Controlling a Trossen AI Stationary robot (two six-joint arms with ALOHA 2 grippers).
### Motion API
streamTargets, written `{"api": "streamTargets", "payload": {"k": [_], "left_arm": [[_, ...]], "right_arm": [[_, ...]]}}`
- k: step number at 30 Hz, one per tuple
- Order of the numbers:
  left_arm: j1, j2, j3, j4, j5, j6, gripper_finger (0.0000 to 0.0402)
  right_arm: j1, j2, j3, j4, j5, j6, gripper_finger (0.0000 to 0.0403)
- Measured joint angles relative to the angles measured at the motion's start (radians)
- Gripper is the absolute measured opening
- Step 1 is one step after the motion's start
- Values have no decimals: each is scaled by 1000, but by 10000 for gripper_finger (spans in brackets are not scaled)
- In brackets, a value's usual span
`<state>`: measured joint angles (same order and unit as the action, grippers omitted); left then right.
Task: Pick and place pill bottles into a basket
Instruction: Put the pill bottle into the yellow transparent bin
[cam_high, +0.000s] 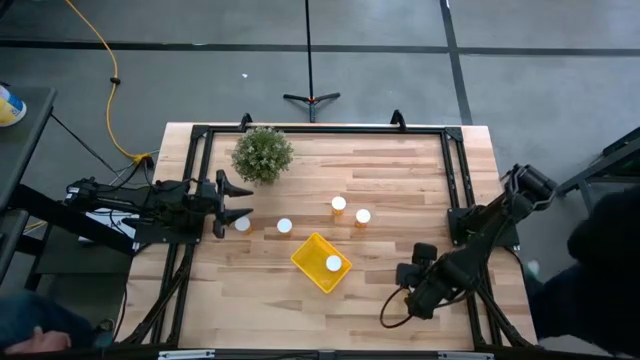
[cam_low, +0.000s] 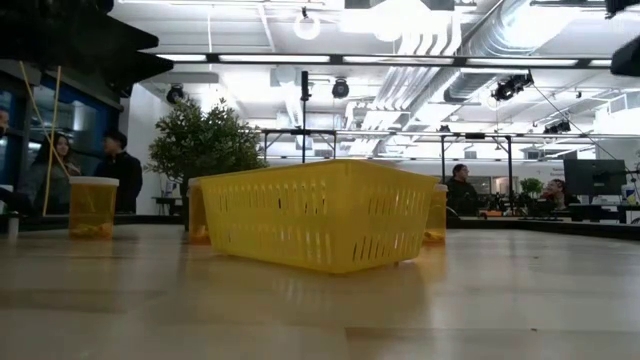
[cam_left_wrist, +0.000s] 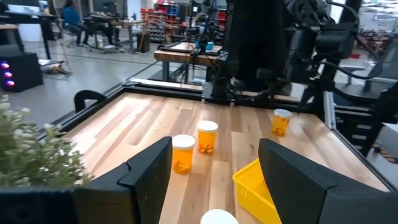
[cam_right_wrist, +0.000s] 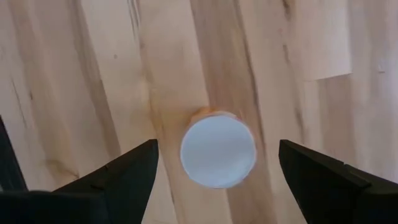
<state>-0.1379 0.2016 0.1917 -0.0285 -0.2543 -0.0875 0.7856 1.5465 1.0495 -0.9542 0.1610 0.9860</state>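
Wood table (cam_high: 400, 180) | pill bottle (cam_right_wrist: 217, 150) upright | right end effector (cam_right_wrist: 217, 180) open above | left end effector (cam_left_wrist: 214, 186) open

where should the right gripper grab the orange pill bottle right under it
The small orange white-capped pill bottle stands upright, centred between the right gripper's open fingers: come straight down and close on its round sides below the cap.

The worktop (cam_high: 400, 180) is pale, smooth planked wood with a faint sheen, the slotted basket (cam_low: 315, 215) glossy yellow plastic, the pill bottles (cam_left_wrist: 207, 137) translucent orange plastic with smooth white caps (cam_right_wrist: 217, 150).
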Motion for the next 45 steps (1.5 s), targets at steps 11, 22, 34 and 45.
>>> {"api": "streamTargets", "payload": {"k": [11,22,34,45], "left_arm": [[0,0,0,0,-22,2,276],[0,0,0,0,-23,0,276],[0,0,0,-1,-24,0,276],[0,0,0,-5,-25,0,276]], "right_arm": [[-22,-2,-82,85,-35,-22,323],[-22,-2,-84,107,-21,-24,323],[-22,-2,-84,141,-39,-25,323],[-19,30,-84,136,-61,-25,323]]}}
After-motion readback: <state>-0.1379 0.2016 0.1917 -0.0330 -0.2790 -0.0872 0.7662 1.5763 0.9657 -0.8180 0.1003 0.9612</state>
